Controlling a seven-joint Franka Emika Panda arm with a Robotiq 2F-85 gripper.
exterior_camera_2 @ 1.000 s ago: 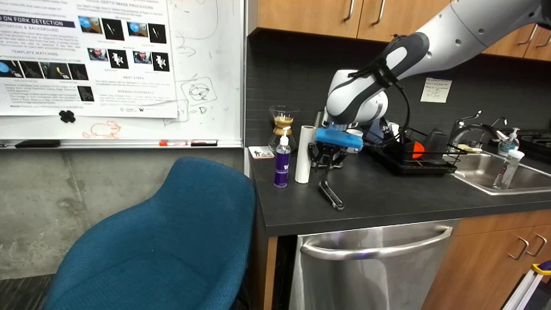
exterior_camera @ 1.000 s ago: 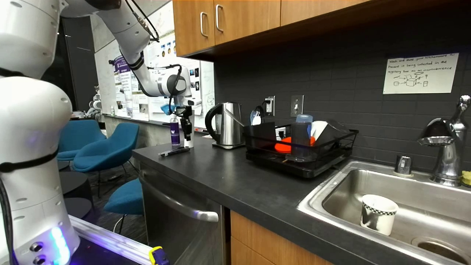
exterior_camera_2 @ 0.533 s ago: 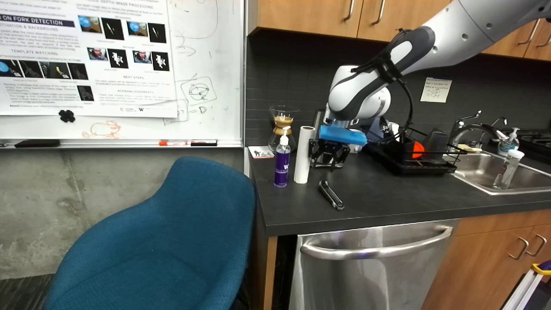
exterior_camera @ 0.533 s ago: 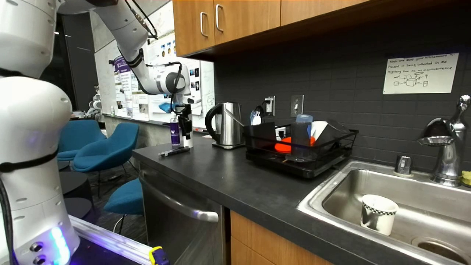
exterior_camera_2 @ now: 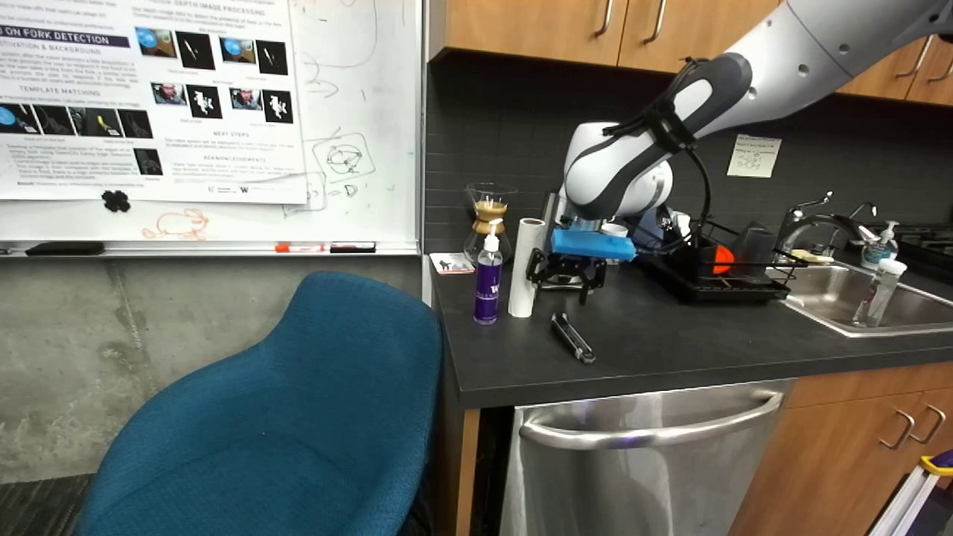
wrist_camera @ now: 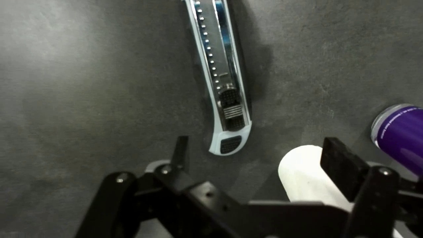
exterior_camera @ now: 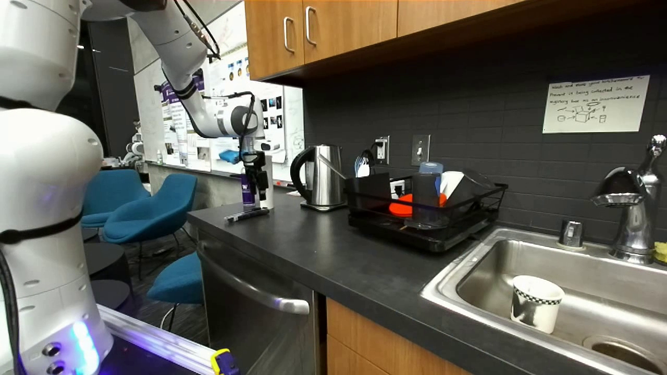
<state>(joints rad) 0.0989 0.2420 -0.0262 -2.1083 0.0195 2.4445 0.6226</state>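
The gripper (wrist_camera: 256, 155) is hovering above the counter (exterior_camera_2: 670, 342), its jaws standing wide apart and holding nothing. The utility knife (wrist_camera: 222, 62) is lying near it on the counter, untouched. In the wrist view the gripper is partly covering the white roll (wrist_camera: 307, 177), so a careful approach, I am judging, is asking for straddling the knife squarely and avoiding the roll.

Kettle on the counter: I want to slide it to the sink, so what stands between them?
The loaded black dish rack stands between the kettle and the sink, as an exterior view shows.
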